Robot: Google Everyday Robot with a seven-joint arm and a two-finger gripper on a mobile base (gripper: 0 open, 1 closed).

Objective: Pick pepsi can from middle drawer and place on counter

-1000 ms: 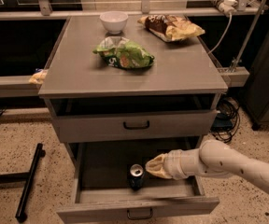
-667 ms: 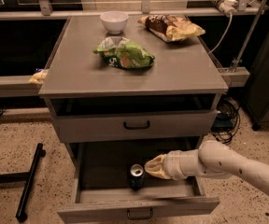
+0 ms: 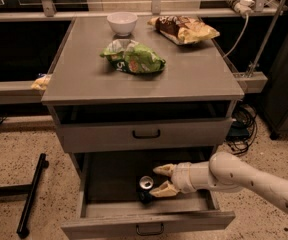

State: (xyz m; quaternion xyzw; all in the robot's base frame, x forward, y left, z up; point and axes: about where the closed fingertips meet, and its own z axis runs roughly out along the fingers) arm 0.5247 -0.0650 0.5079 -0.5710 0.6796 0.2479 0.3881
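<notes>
Dark-blue can (image 3: 145, 186) sits just ahead of the gripper (image 3: 160, 180), in the open drawer (image 3: 109, 184). Gripper is spread; ease forward until it straddles the can, then squeeze.

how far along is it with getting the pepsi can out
Done: the middle drawer is open and the tool is inside it. In hand: the tool, fingers open, sits right beside the pepsi can, which stands unlifted. Left: grip, lift, set it on the counter.
</notes>
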